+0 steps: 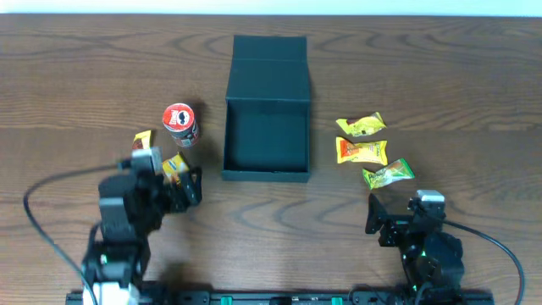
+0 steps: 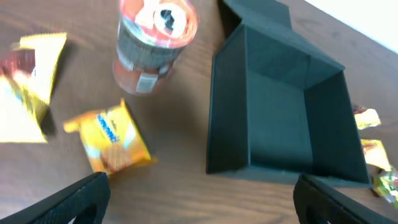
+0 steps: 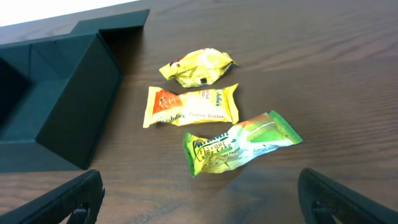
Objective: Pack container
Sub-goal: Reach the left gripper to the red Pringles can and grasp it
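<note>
While the container (image 1: 267,140) sits open, the left gripper (image 2: 199,196) and right gripper (image 3: 199,196) hold their jaws apart, empty. A can (image 1: 179,124), perhaps Pringles, stands near it.

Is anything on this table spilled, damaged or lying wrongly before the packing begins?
Nothing stands out. The container is open and empty, with its lid folded back. The can stands upright, and the three packets on the right lie flat; none looks torn or spilled.
</note>
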`<action>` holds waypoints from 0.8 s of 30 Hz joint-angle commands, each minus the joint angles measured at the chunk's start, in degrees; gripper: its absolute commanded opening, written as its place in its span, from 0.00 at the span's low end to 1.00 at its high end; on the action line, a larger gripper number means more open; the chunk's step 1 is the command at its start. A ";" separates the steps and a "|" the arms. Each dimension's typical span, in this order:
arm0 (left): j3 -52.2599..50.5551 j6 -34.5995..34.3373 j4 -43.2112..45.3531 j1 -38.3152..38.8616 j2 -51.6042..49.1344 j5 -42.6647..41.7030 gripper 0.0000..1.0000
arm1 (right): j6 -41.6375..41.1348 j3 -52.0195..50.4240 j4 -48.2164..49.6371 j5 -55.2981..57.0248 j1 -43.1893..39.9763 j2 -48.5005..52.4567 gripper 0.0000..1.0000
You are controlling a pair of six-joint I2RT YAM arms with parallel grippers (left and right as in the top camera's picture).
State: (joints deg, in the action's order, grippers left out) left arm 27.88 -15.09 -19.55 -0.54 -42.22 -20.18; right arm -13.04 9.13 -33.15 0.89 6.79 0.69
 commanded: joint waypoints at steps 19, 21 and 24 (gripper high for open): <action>29.66 10.40 -13.62 0.20 -39.39 2.69 0.95 | -0.66 -0.52 -0.02 0.17 0.00 -0.37 0.99; 29.66 10.45 -11.89 0.20 -39.39 2.78 0.96 | -0.66 -0.52 -0.02 0.17 0.00 -0.37 0.99; 29.66 10.45 -9.40 0.20 -39.43 3.96 0.96 | -0.66 -0.52 -0.02 0.17 0.00 -0.37 0.99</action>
State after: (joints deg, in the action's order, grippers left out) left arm 56.07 -5.69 -29.98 -0.54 -81.54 -17.82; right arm -13.04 9.13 -33.15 0.89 6.79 0.67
